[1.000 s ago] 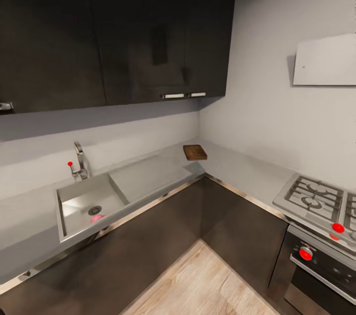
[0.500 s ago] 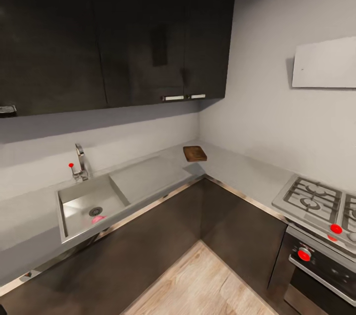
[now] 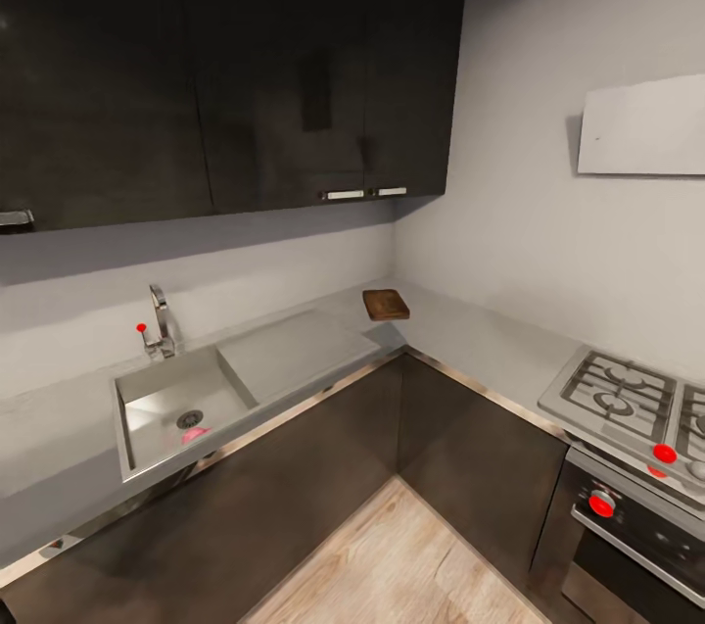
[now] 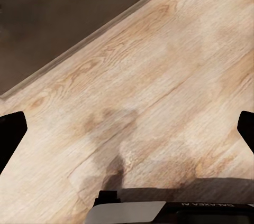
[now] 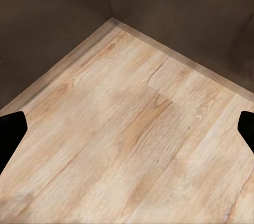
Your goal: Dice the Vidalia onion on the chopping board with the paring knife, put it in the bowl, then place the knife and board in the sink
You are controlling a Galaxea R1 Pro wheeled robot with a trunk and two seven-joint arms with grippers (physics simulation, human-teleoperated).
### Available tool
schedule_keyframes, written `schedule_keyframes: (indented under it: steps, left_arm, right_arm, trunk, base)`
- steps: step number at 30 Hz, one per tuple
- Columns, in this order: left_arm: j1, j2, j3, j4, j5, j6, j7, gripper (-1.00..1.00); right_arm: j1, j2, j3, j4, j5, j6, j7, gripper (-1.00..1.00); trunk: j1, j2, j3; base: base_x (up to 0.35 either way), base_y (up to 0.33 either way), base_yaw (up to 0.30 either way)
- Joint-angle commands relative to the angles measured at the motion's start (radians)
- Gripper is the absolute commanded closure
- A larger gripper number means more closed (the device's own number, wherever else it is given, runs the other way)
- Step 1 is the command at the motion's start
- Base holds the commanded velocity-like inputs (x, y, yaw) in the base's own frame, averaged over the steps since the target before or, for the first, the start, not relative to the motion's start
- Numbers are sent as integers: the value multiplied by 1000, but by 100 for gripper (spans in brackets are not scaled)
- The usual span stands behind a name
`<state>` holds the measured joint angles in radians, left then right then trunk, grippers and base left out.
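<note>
Soft, even light fills the kitchen; the pale wall (image 3: 548, 213) reads bright while the upper cabinets (image 3: 225, 66) stay dark with faint sheen. A shadow band lies beneath them. The render is slightly blurred, its lines bowing toward the edges. A diffuse shadow smudges the wooden floor (image 4: 159, 92).

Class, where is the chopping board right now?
In the head view, the chopping board lies on the countertop in the far corner, right of the sink and its drainer, below the dark wall cabinets.
</note>
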<state>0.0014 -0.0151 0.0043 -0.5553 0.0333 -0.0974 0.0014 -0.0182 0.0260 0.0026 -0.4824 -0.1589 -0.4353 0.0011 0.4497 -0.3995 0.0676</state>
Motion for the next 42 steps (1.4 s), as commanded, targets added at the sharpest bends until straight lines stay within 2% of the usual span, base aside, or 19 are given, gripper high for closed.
schedule_keyframes:
  steps: [1, 16, 33, 42]
  left_arm:
    - [0, 0, 0, 0, 3, -2, 0, -100]
    - [0, 0, -1, 0, 2, -4, 0, -100]
    - [0, 0, -1, 1, 3, -4, -2, -100]
    - [0, 3, -1, 35, 3, -2, -5, -100]
  right_arm:
    - [0, 0, 0, 1, -5, -3, 0, -100]
    - [0, -12, 1, 6, -5, -5, 2, -100]
    - [0, -12, 1, 5, -5, -5, 2, -100]
    - [0, -12, -1, 5, -5, -5, 0, -100]
  trunk:
    - [0, -1, 0]
    - [0, -1, 0]
    - [0, -1, 0]
    - [0, -1, 0]
  base:
    - [0, 0, 0]
    - [0, 0, 0]
    - [0, 0, 0]
    - [0, 0, 0]
